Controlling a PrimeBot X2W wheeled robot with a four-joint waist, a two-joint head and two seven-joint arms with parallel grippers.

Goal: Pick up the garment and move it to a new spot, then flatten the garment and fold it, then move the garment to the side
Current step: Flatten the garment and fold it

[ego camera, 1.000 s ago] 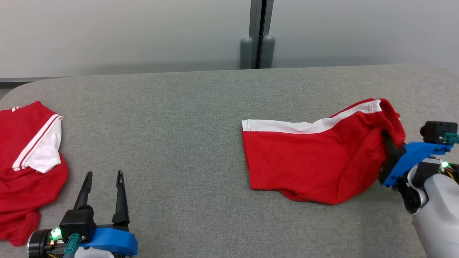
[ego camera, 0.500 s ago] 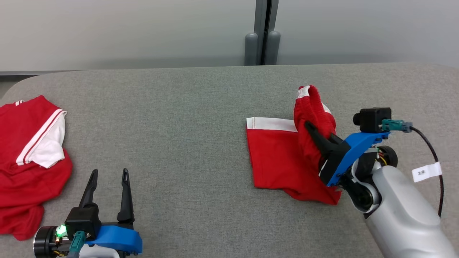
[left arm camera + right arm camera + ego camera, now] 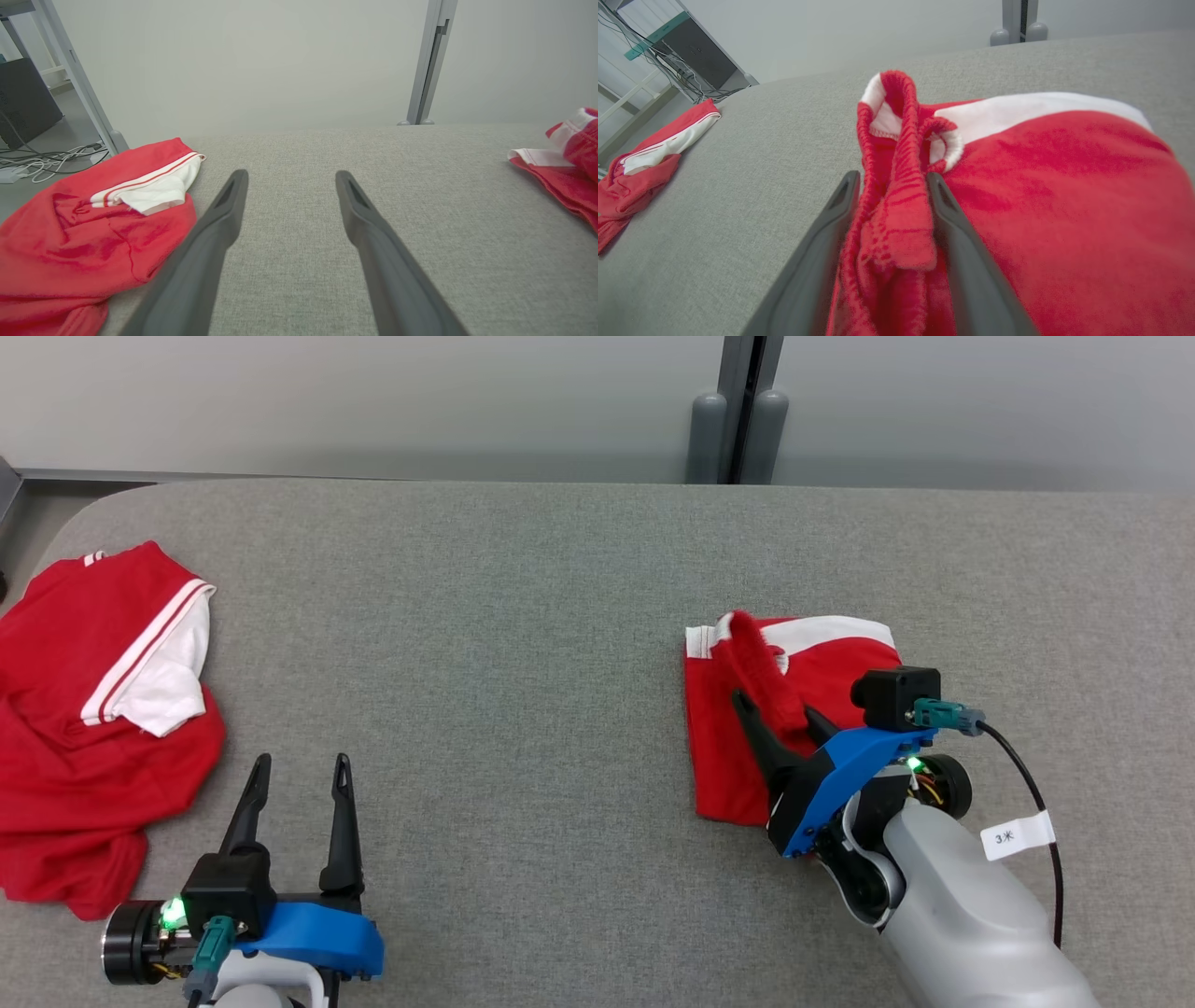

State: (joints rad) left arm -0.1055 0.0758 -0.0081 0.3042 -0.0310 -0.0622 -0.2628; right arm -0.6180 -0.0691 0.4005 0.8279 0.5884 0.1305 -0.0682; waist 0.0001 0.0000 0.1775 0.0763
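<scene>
The garment (image 3: 831, 658) is a pair of red shorts with a white stripe, lying doubled over on the right of the grey table (image 3: 513, 616). Its ribbed red waistband (image 3: 761, 663) stands up in a ridge between the fingers of my right gripper (image 3: 774, 704). In the right wrist view the fingers of the right gripper (image 3: 892, 176) stand well apart, open, with the bunched band (image 3: 896, 210) loose between them and the garment (image 3: 1064, 196) spread to the right. My left gripper (image 3: 302, 761) rests open and empty at the front left, its fingers (image 3: 224, 214) over bare table.
A second red and white garment (image 3: 93, 709) lies crumpled at the table's left edge, also in the left wrist view (image 3: 93, 233). A grey post (image 3: 738, 420) stands behind the table. Wide bare table lies between the two garments.
My right gripper has carried the waistband end leftward over the garment, doubling it over, and its jaws have widened. The head camera has shifted. The left gripper has kept still.
</scene>
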